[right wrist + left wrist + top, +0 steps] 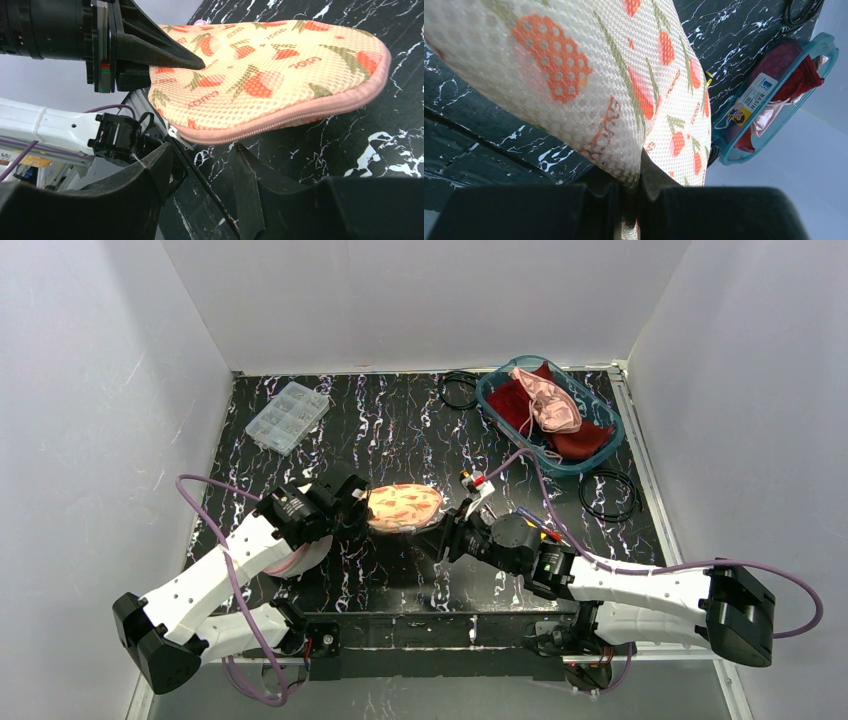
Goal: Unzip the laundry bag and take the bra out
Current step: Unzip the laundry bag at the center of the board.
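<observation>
Bag (405,507) pinched in L claw (630,187).

- Counter (400,430): black, white-veined, lying beneath both end effectors.
- Clear compartment box (287,416): sitting beyond the left end effector (362,508), off to its left.
- Teal basin (617,430): standing well beyond the right end effector (447,530), to its right, holding red cloth (585,440) and a pink garment (548,400).
- Black cord loops: one (586,502) lying right of the right end effector, another (447,395) lying just beside the basin's left end.
</observation>
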